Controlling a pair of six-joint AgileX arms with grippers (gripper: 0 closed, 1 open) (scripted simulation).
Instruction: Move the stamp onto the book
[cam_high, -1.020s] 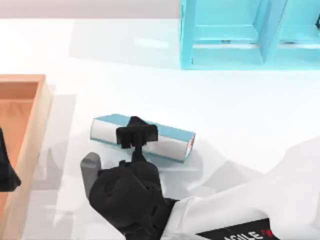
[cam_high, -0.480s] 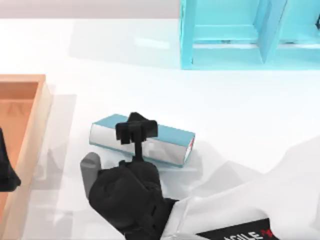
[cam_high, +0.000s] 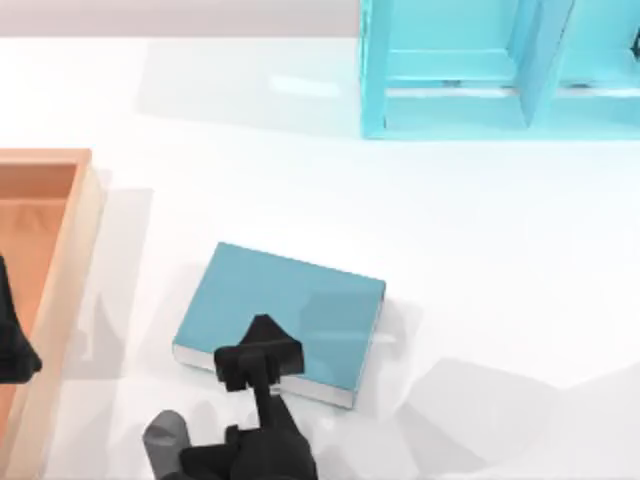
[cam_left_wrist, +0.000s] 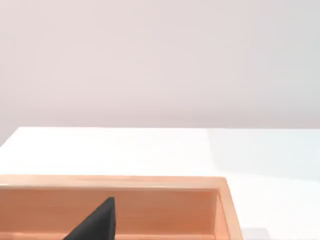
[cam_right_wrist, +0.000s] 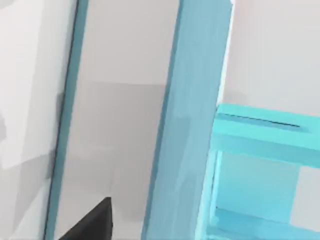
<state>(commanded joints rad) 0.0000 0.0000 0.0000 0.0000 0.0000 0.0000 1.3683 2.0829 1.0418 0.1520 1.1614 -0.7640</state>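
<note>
The book (cam_high: 285, 310) lies flat on the white table, teal cover up, its white page edges along the near side. My right gripper (cam_high: 258, 362) is at the book's near edge, open, its black fingers overlapping the cover's rim. In the right wrist view the book's page edges (cam_right_wrist: 115, 125) and teal cover (cam_right_wrist: 192, 100) fill the close range, with one fingertip (cam_right_wrist: 95, 222) in front of them. The stamp is out of view. My left arm (cam_high: 12, 345) stays parked at the left edge over the wooden tray.
A long orange-brown wooden tray (cam_high: 70, 240) runs along the left edge; its wall (cam_left_wrist: 150, 200) is in the left wrist view. A cyan shelf unit (cam_high: 480, 70) stands at the back right. Bare table lies between the shelf and the book.
The book went from tilted up, page edges showing, to lying flat with its cover up. My right arm has drawn back toward the near edge of the table.
</note>
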